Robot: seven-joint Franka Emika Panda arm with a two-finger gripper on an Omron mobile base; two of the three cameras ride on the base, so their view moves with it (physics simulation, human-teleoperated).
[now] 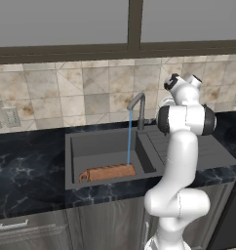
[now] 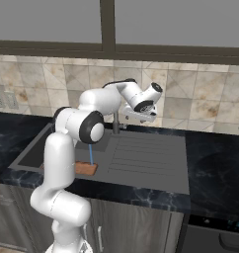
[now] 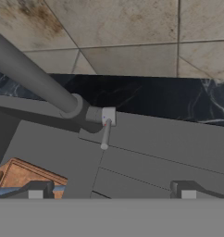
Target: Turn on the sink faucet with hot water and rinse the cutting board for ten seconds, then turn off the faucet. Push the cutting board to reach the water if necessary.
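Cutting board (image 1: 109,173) flat in sink (image 1: 90,146) basin near front wall, long axis running left-right, loop handle pointing left; water (image 1: 129,139) from sink faucet (image 1: 138,110) lands on its right end.

Right base view: gripper (image 2: 139,116) beside faucet.

Hand view: fingers (image 3: 36,190) spread, empty; lever (image 3: 105,134) ahead, between them.

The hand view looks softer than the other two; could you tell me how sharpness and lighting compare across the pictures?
Hand view: the lever and the wall tiles are soft-edged. Left base view: flat even light, water and cutting board distinct. Right base view: equally even, the arm hides part of the sink.
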